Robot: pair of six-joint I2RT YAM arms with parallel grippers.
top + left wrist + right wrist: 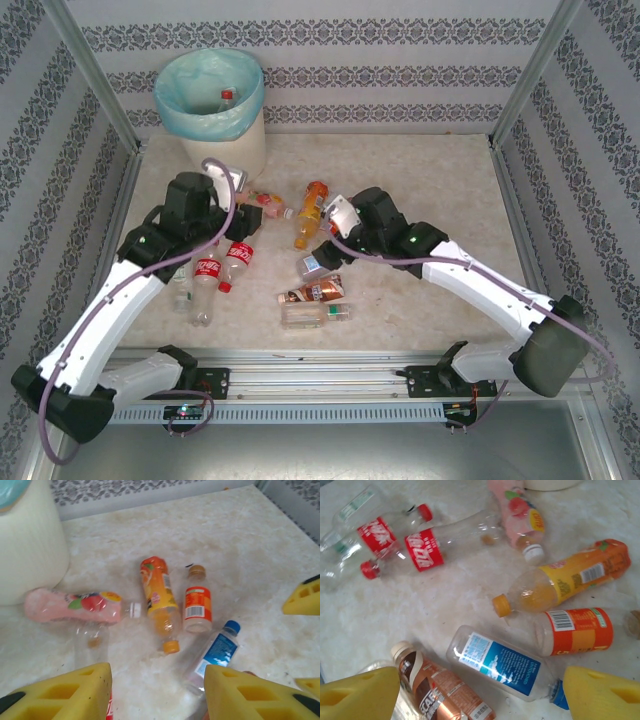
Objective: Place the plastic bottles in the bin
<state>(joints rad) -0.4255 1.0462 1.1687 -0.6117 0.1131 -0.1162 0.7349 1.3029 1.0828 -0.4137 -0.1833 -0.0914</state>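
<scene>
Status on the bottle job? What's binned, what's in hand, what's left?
Done: one red-capped clear plastic bottle sits inside the round cream-white bin with the turquoise liner. In hand: nothing; the left claw and right claw hang open over the pile. Left: roughly nine bottles lie on the beige marbled table, among them the pink bottle, the blue-labelled clear bottle and the brown bottle.

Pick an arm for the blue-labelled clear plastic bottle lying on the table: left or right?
Right, probably. The right gripper, open, frames the blue-labelled clear plastic bottle between its fingers; the left gripper has it off-centre, beside one finger.
</scene>
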